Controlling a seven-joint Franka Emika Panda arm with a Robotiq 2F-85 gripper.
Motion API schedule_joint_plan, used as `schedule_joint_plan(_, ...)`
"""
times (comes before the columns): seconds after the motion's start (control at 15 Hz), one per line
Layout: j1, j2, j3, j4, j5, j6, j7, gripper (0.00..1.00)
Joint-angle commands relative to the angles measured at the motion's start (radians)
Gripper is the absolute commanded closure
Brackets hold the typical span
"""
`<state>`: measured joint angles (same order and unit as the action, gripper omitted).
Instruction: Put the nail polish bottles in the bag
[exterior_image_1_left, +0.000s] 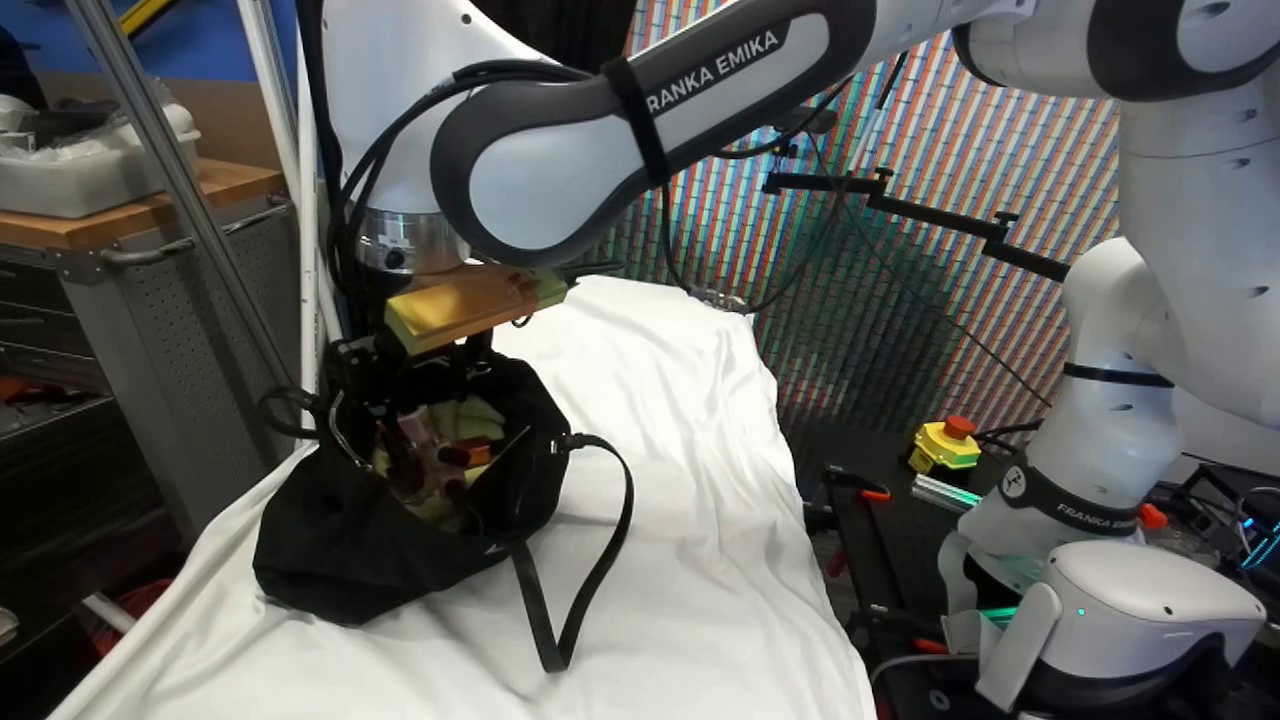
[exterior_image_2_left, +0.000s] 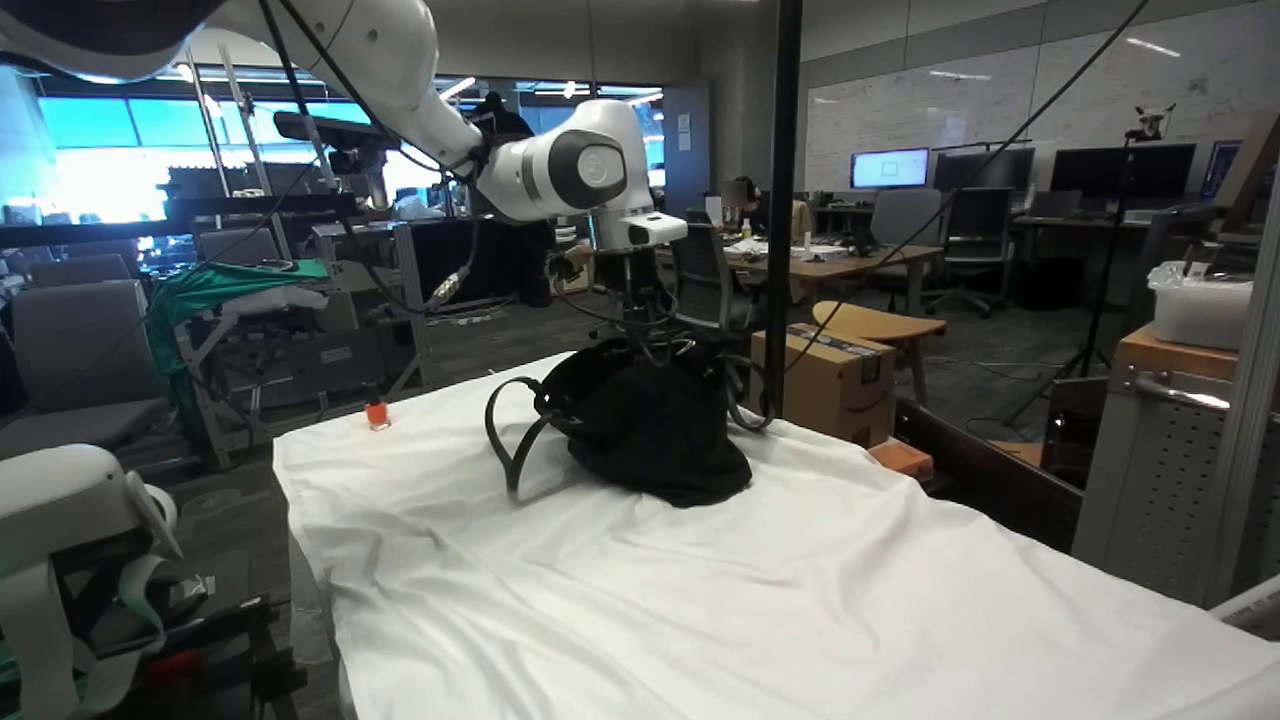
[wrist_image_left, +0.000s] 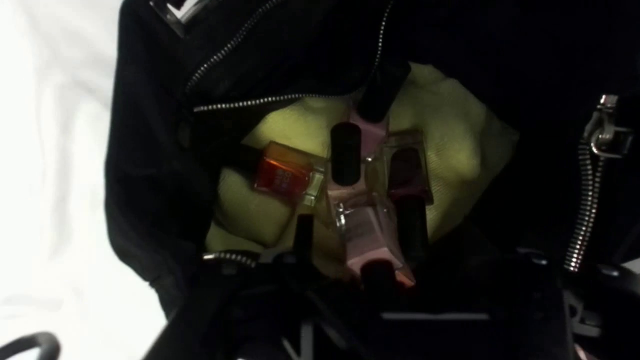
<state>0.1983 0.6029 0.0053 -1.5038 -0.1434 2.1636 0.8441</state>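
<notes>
The black bag (exterior_image_1_left: 400, 530) stands with its mouth unzipped on the white-covered table. Inside, on its yellow-green lining (wrist_image_left: 455, 145), lie several nail polish bottles: a red-orange one (wrist_image_left: 282, 175), a dark plum one (wrist_image_left: 407, 172), a mauve one (wrist_image_left: 370, 135) and a pale pink one (wrist_image_left: 370, 240). One more orange-red bottle (exterior_image_2_left: 376, 414) is upright near the table's edge, outside the bag. My gripper (exterior_image_1_left: 428, 388) reaches down into the bag's mouth, jaws spread. Its left finger (wrist_image_left: 303, 235) is apart from the pale pink bottle; darkness hides the other finger.
The bag's thin strap (exterior_image_1_left: 600, 560) loops out over the white cloth (exterior_image_2_left: 800, 590). A metal zipper (wrist_image_left: 587, 210) lines the mouth beside the gripper. Close by the bag rises a dark pole (exterior_image_2_left: 785, 220), with a cardboard box (exterior_image_2_left: 850, 385) on the floor beyond.
</notes>
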Motion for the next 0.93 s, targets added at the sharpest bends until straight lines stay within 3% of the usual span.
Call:
schedule_joint_plan(0.0, 0.016, 0.028, -0.024, 0.056, 0.005, -0.021, -0.011, 0.0)
schedule_joint_plan(0.47, 0.042, -0.028, -0.026, -0.014, -0.005, 0.002, 0.014, 0.01)
schedule_joint_plan(0.87, 0.093, -0.135, -0.015, -0.171, -0.009, 0.02, 0.08, 0.0)
